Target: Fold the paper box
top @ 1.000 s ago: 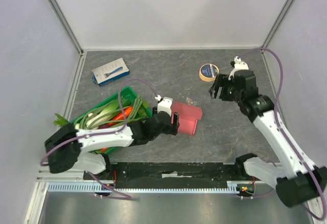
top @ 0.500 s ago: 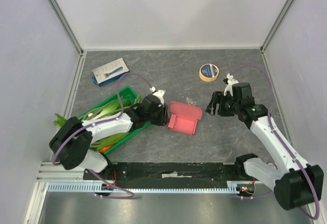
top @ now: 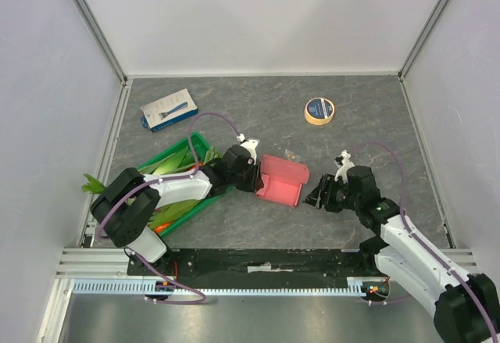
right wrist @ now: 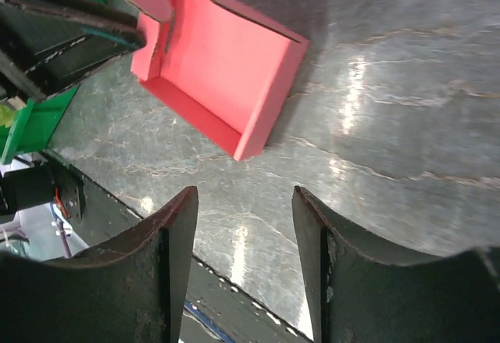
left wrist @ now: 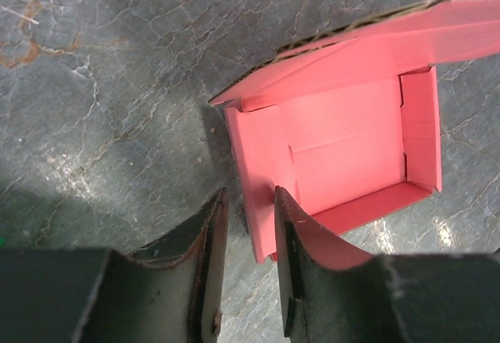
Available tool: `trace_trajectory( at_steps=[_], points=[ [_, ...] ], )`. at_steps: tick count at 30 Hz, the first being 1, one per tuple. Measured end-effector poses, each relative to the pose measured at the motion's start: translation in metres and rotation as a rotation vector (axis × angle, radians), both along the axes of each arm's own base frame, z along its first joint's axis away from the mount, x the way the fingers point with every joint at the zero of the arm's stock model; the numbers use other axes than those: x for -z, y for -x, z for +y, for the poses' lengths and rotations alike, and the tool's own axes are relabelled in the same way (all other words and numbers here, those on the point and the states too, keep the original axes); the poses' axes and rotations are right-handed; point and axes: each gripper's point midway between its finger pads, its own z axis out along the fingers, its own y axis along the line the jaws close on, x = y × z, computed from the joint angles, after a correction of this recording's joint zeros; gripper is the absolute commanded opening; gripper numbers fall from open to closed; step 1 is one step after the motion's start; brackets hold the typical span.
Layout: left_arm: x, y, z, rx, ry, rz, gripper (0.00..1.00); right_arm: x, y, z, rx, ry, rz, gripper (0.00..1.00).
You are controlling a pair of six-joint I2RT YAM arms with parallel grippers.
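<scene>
1. The paper box (top: pixel 281 180) sits in the middle of the table (top: pixel 367 136), tray walls up, lid flap open and left to close
2. Left gripper (left wrist: pixel 248 210) straddles one side wall, jaws narrow; I cannot tell if it pinches
3. Right gripper (right wrist: pixel 244 202) hovers spread and empty, just beside the box
</scene>
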Motion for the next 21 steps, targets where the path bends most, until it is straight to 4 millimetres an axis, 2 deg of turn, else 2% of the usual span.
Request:
trace_trajectory(
  at_steps=[4, 5, 8, 13, 21],
  points=[
    [0.004, -0.003, -0.002, -0.002, 0.000, -0.005, 0.33, 0.004, -0.002, 0.022, -0.024, 0.005, -0.016, 0.50],
    [0.005, -0.004, -0.003, -0.004, 0.001, -0.007, 0.33, 0.008, -0.003, 0.025, -0.025, 0.015, -0.014, 0.44],
    [0.006, -0.006, -0.003, -0.007, 0.000, -0.011, 0.32, 0.020, -0.008, 0.028, 0.000, 0.054, 0.000, 0.38],
    [0.007, -0.010, -0.003, -0.020, -0.003, -0.028, 0.27, 0.033, -0.015, 0.023, 0.044, 0.131, 0.000, 0.39],
    [0.007, -0.011, -0.009, -0.014, -0.073, -0.117, 0.32, 0.036, -0.023, 0.030, 0.060, 0.164, -0.024, 0.44]
  ],
)
